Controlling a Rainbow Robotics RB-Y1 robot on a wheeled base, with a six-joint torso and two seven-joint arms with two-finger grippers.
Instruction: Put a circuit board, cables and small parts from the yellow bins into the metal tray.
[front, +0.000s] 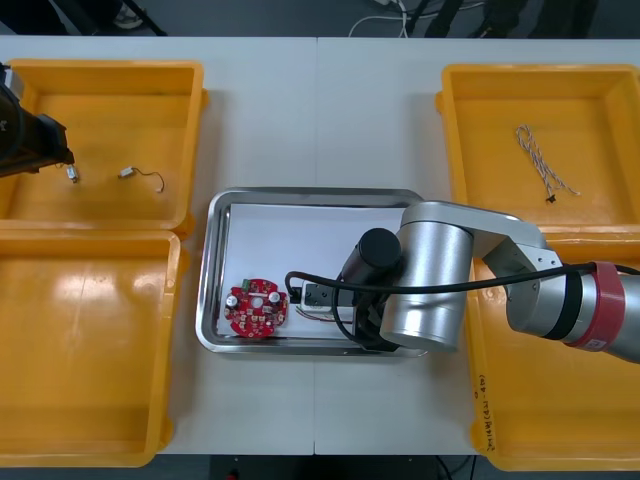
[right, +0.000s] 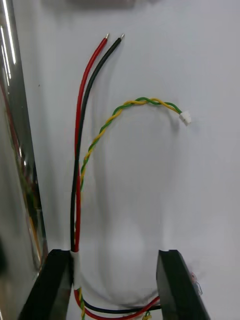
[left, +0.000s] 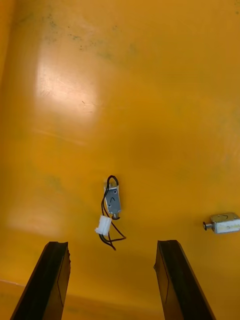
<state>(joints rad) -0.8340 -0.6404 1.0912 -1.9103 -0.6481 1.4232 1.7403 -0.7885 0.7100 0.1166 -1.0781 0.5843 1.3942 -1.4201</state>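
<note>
Fingers of the right gripper (right: 115, 254) stand apart inside the metal tray (front: 208, 290), a red and black cable (right: 80, 150) lying just beside one finger. Those of the left gripper (left: 112, 246) hover apart over a yellow bin (left: 150, 75), a small metal part (left: 113, 199) ahead between them.

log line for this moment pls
left gripper: open, above small metal part in yellow bin | right gripper: open, over cables in metal tray | circuit board: in metal tray
</note>
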